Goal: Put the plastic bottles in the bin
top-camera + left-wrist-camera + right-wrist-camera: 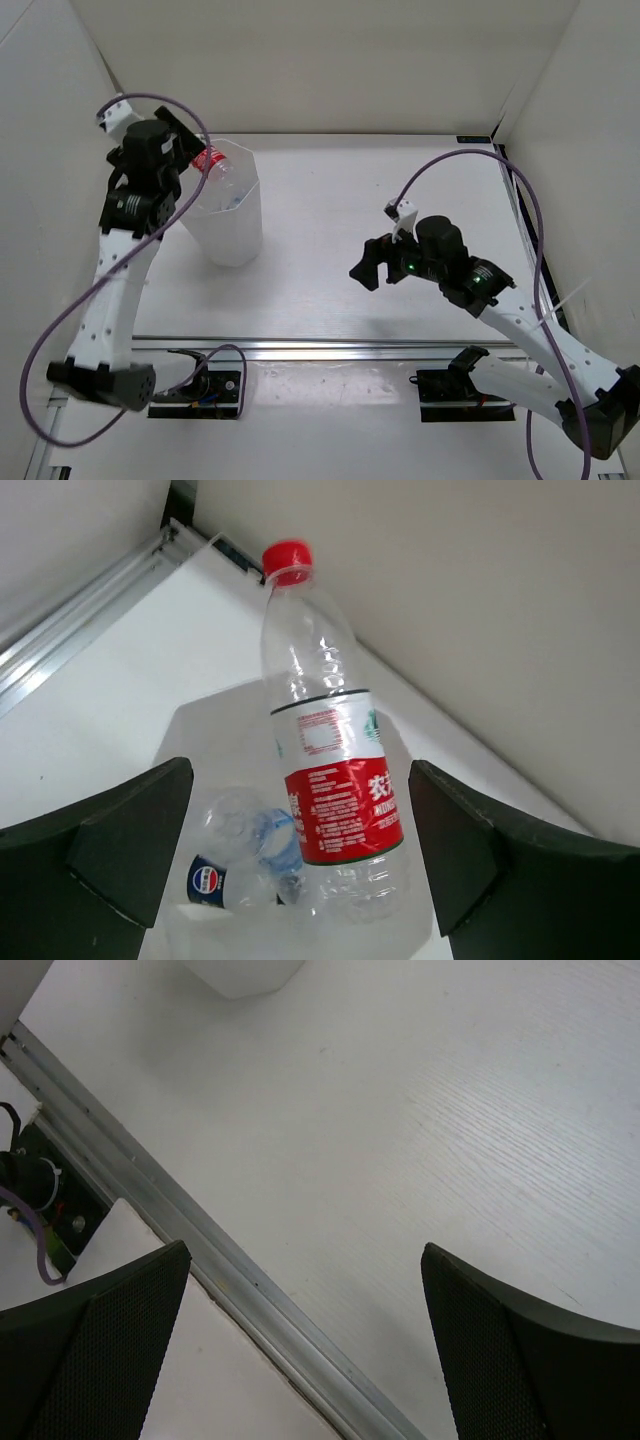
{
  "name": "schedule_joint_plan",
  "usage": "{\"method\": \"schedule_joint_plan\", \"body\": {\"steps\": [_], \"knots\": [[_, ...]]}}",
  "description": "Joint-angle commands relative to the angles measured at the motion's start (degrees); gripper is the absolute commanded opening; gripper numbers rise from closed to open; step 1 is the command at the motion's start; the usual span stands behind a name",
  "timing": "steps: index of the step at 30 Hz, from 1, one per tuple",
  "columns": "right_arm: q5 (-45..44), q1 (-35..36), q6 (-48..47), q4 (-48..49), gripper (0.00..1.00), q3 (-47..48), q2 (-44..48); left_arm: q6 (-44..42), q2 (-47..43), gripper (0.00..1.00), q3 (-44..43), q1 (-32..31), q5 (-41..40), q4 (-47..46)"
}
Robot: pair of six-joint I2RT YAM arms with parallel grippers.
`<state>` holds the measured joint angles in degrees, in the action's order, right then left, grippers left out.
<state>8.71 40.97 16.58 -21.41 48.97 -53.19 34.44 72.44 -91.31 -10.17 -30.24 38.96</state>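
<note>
The tall white bin (232, 222) stands at the back left. A clear bottle with a red label and red cap (213, 161) sits tilted in its mouth. In the left wrist view this bottle (335, 780) stands between my spread fingers with a gap on each side, its base down in the bin (205, 735). A second clear bottle with a blue label (240, 860) lies inside the bin. My left gripper (192, 150) (300, 770) is open just above the bin's rim. My right gripper (370, 262) (305, 1252) is open and empty over bare table.
The white enclosure walls stand close behind and left of the bin. A metal rail (330, 350) (210, 1260) runs along the table's near edge. The bin's base (245, 972) shows at the top of the right wrist view.
</note>
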Motion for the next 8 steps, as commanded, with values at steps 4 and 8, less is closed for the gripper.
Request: {"method": "schedule_joint_plan", "body": {"steps": [4, 8], "knots": [[-6.32, -0.98, 0.12, -2.76, 1.00, 3.76, 7.38, 4.93, -22.42, 1.00, 22.94, -0.37, -0.53, -0.29], [-24.00, -0.98, 3.53, -4.86, 1.00, 3.76, 8.89, 7.22, -29.46, 1.00, 37.41, -0.37, -4.72, 1.11]]}}
